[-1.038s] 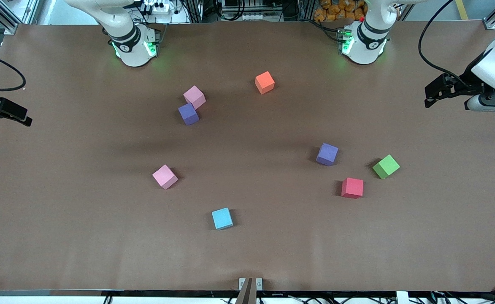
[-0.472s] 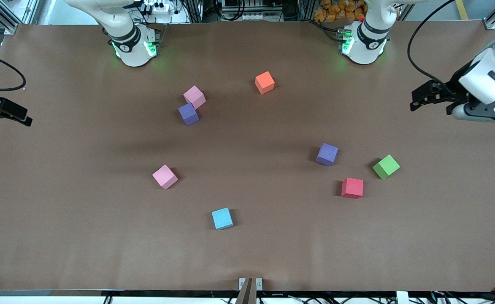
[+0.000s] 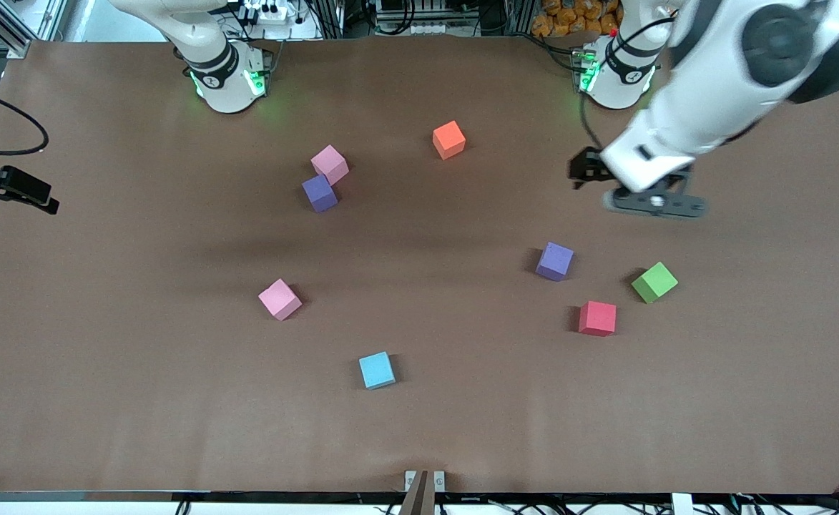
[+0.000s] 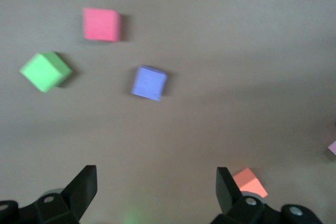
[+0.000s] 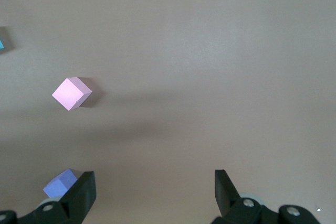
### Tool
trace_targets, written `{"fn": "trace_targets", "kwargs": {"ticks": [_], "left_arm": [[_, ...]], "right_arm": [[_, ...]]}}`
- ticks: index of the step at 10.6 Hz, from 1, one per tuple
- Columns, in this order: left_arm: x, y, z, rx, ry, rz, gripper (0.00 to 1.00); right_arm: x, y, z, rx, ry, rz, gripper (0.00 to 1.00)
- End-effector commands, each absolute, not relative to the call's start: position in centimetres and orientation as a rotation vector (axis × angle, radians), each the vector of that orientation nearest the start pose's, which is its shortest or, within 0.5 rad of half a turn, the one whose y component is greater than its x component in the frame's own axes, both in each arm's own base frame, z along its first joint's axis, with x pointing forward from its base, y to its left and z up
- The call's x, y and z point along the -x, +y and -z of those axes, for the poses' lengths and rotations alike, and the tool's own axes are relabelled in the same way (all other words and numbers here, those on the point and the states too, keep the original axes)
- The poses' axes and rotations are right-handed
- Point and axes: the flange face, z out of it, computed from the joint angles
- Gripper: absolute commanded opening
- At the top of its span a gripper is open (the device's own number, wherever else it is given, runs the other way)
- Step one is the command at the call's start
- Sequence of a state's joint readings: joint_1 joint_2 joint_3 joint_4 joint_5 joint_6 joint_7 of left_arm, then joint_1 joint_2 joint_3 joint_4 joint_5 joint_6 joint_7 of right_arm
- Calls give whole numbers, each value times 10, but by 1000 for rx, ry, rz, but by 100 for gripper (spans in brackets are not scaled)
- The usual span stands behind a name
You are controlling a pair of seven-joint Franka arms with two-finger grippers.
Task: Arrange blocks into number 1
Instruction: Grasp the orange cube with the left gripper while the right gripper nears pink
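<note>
You see the left gripper (image 4: 156,187) up in the air over bare table (image 3: 104,400), above the purple block (image 3: 554,260) toward the left arm's end; its jaws stand wide apart and hold nothing. The right gripper (image 5: 155,192) waits at the right arm's end of the table, jaws likewise spread and empty.

Block positions:
- Orange block (image 3: 449,139): nearest the robot bases.
- Pink block (image 3: 330,164): touching a second purple block (image 3: 319,193), which lies just nearer the front camera.
- Second pink block (image 3: 280,299): alone, nearer the camera.
- Red block (image 3: 597,318): near the first purple block and the green cube (image 3: 654,282).
- Light blue cube (image 3: 377,370): nearest the camera.
</note>
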State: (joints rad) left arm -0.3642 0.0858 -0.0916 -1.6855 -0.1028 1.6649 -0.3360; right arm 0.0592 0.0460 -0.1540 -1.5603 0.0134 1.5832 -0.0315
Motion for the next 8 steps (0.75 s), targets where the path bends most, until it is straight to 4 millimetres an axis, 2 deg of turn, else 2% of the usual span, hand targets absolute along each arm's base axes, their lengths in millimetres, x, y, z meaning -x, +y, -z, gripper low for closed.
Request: {"fn": "trace_targets", "kwargs": {"ticks": [1,3,5,6,8], "left_arm": [[-485,-327,-484,3182,29,-296,100],[-438,-386,-432,3178,-90,-332,100],[-402,-437,-386,3127,-166,-378,100],[-382,-460,-363,3102,-236,-387,100],[-350,-479,-316,3066,-413,-372,100]], "right_arm": [[-580,-28,-584,3137,27,-94,100],[-592,-2,-559,3098,-2,-150,100],[-598,9,-531,3002,148,-165,100],[-598,28,-517,3004,228,-178,100],[-607,62,-487,2996,473,-213,100]]}}
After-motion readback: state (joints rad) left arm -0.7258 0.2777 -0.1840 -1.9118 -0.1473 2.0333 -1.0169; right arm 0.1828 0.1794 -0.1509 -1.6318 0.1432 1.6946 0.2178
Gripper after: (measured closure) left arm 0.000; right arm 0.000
